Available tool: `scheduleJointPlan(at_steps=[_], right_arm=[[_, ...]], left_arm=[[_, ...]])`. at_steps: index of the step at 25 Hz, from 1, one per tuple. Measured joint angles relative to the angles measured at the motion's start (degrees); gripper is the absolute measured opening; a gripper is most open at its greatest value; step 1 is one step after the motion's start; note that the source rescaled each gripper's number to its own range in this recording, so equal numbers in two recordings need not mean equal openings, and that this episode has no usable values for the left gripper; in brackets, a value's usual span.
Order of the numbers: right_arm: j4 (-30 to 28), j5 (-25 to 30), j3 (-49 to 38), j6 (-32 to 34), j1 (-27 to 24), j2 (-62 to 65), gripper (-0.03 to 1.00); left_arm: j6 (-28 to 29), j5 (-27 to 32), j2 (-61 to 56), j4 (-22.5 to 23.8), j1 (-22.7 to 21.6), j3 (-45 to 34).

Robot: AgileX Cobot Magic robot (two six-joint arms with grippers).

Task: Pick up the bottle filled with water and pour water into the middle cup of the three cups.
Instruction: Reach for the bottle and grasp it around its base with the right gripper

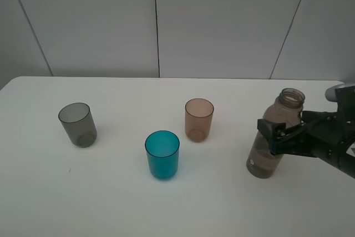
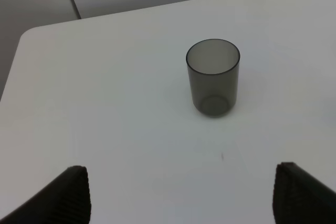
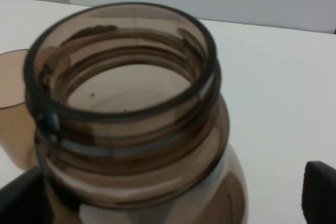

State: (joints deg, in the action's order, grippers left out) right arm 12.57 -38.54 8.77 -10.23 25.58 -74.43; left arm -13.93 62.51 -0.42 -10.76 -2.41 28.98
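a: white surface (image 1: 111, 203) is seen; where is the bottle (image 1: 279, 116) stood?
b: upright at its right side, well apart from the teal middle cup (image 1: 162, 156). the right tool (image 1: 272, 137) is spread around it, not pressed shut. the left tool (image 2: 181, 198) is held spread near the grey cup (image 2: 212, 77).

It seems a robot test lab: a plain white table (image 1: 83, 198) before smooth grey wall panels (image 1: 222, 20), and a black robot arm (image 1: 333, 148) over it.
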Motion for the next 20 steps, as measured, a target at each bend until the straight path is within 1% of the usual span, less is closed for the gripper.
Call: scheduleJointPlan(at_steps=[7, 17, 18, 19, 20], right_arm=[[0.2, -0.3, 1.8, 0.4, 0.0, -5.2, 1.00], [0.9, -0.4, 1.8, 1.3, 0.0, -5.4, 1.00], [0.9, -0.4, 1.8, 1.3, 0.0, -5.4, 0.99], [1.0, -0.4, 1.8, 1.3, 0.0, -5.4, 0.95], [1.1, -0.4, 1.8, 1.3, 0.0, -5.4, 0.87]], left_arm=[[0.0, 0.0, 0.0, 0.0, 0.0, 0.0], [0.0, 0.0, 0.0, 0.0, 0.0, 0.0], [0.0, 0.0, 0.0, 0.0, 0.0, 0.0], [0.0, 0.0, 0.0, 0.0, 0.0, 0.0], [0.0, 0.0, 0.0, 0.0, 0.0, 0.0]])
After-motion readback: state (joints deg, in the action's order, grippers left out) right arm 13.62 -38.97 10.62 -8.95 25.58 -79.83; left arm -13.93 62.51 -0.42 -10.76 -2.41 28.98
